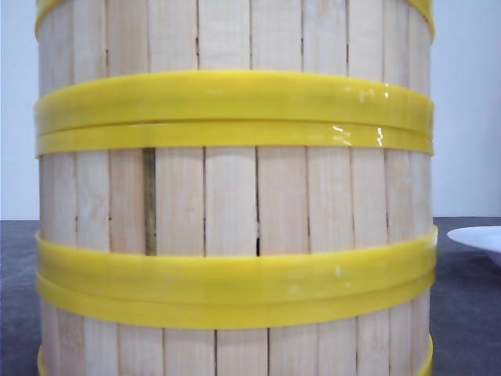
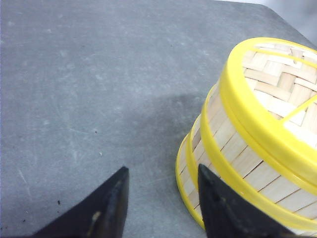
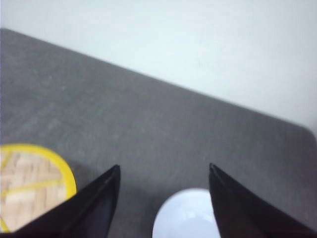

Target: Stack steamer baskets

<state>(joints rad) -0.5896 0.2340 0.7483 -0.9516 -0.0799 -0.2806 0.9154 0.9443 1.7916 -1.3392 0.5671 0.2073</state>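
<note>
Steamer baskets [image 1: 235, 196] already sat stacked on the bench [image 2: 89, 89], at least three tiers by the yellow rim bands, filling the front view. White plate [image 1: 477, 239] lay at the stack's 3 o'clock, apart. Left gripper [image 2: 161, 203] had jaws spread and empty, just beside the stack's base. Right gripper [image 3: 163, 198] was open too, above the plate, holding nothing. No loose basket showed; stacking looked done or nearly so.
</note>
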